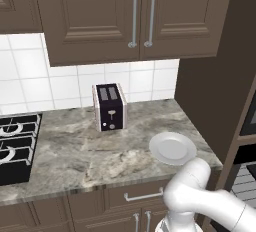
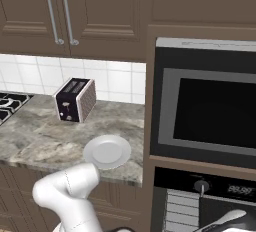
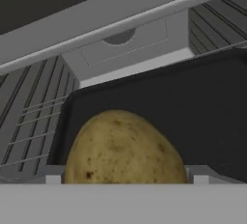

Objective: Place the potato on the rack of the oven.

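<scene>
Close before the hand camera, the potato (image 3: 125,148) sits over a dark tray (image 3: 202,107) inside the oven (image 2: 205,111), grey wire racks (image 3: 34,117) to its sides; whether the fingers clamp it I cannot tell; on the counter (image 1: 75,151), a white plate (image 1: 172,148) and toaster (image 1: 110,107) stand apart

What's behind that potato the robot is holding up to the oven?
Behind the potato sits a dark tray, with grey wire racks to its sides. The potato covers the tray's near part, so anything lying there is hidden.
</scene>
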Motion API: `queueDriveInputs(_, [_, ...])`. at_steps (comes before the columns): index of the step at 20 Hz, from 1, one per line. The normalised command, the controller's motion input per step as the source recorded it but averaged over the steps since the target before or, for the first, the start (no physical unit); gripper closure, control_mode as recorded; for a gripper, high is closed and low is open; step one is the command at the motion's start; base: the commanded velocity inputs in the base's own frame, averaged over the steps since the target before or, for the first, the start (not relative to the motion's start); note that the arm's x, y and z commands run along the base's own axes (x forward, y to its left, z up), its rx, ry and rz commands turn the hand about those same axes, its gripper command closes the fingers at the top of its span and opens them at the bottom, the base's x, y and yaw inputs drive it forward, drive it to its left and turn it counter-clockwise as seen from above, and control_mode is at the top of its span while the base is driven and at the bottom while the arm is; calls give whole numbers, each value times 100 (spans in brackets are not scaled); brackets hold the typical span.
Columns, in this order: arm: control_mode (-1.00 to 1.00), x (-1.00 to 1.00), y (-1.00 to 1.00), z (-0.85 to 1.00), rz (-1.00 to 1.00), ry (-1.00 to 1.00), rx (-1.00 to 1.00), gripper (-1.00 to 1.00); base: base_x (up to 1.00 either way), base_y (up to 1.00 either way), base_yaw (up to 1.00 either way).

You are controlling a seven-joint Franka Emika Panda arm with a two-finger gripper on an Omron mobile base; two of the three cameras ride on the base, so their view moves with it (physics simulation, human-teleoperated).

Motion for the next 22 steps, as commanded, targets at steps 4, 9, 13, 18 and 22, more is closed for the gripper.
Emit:
queueDriveInputs(4, [-100,22,0,-37,0,-4,0,100,0,0,0])
queueDriveInputs(9, [-100,28,0,-29,0,0,0,100,0,0,0])
queueDriveInputs(13, [-100,22,0,-18,0,0,0,100,0,0,0])
queueDriveInputs(18, [-100,23,0,-6,0,0,0,100,0,0,0])
queueDriveInputs(22, [-100,6,-2,-12,0,0,0,100,0,0,0])
